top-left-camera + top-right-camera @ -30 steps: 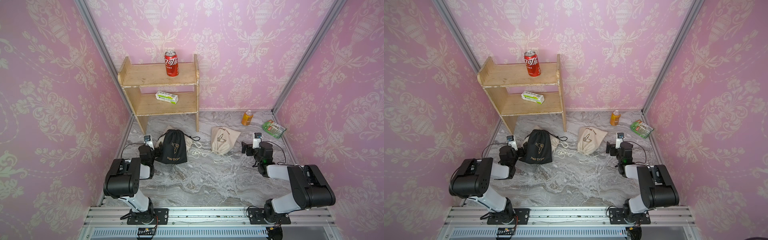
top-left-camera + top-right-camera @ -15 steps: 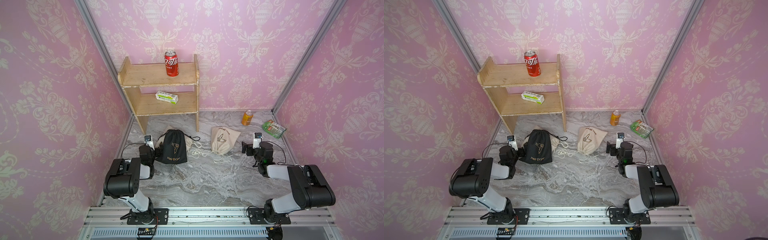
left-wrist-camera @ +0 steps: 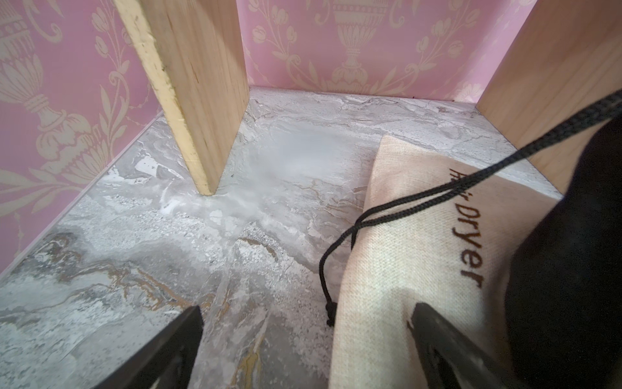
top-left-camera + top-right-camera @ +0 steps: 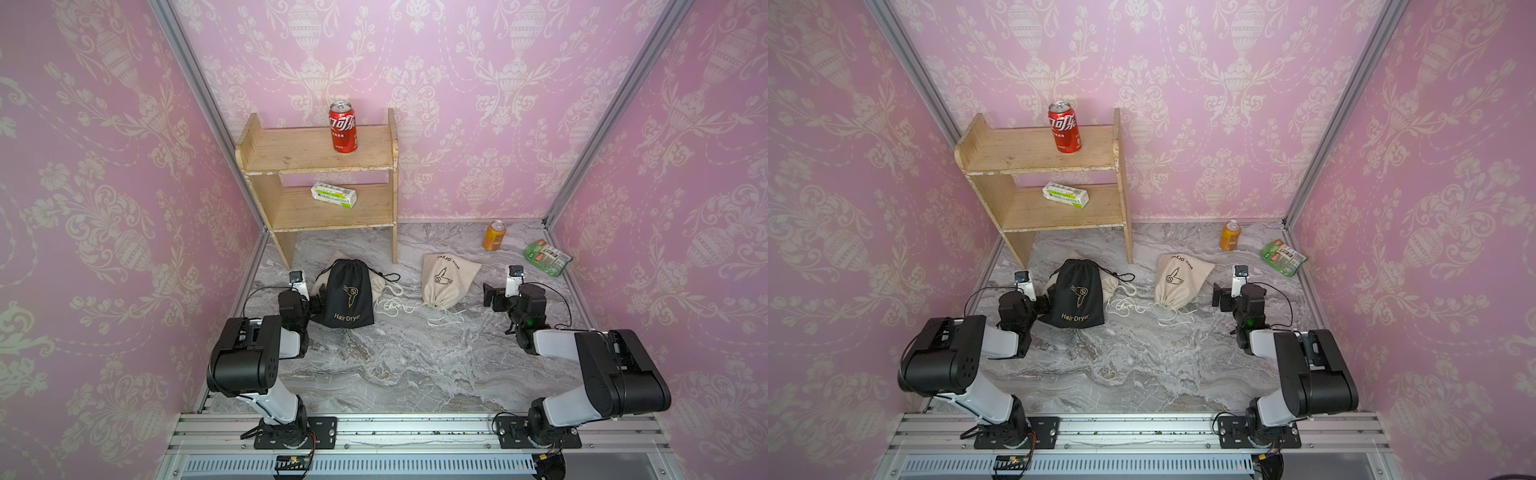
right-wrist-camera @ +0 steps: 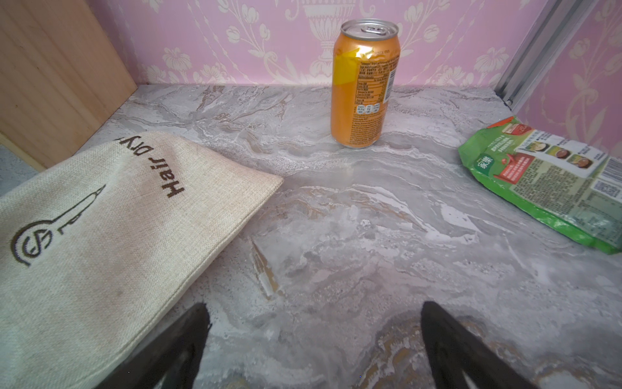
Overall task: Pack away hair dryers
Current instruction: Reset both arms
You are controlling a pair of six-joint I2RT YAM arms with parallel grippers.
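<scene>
**Dryers Out of Sight**

The left gripper [image 3: 308,308] and right gripper [image 5: 314,306] sit low over the table [image 4: 395,365], jaws wide and empty. No hair dryers show. They likely lie inside the black pouch [image 4: 348,295] and beige pouch [image 4: 444,278], hence the idle arms.

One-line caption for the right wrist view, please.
Open right gripper over the marble tabletop, beige pouch beside it, orange can and green packet beyond.

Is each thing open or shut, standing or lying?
left gripper: open, empty
right gripper: open, empty
black pouch: lying, neck drawn shut
separate beige pouch: lying, neck drawn shut
other beige pouch: partly under black pouch
red can: upright on shelf
orange can: upright on table
green packet: lying flat
</scene>
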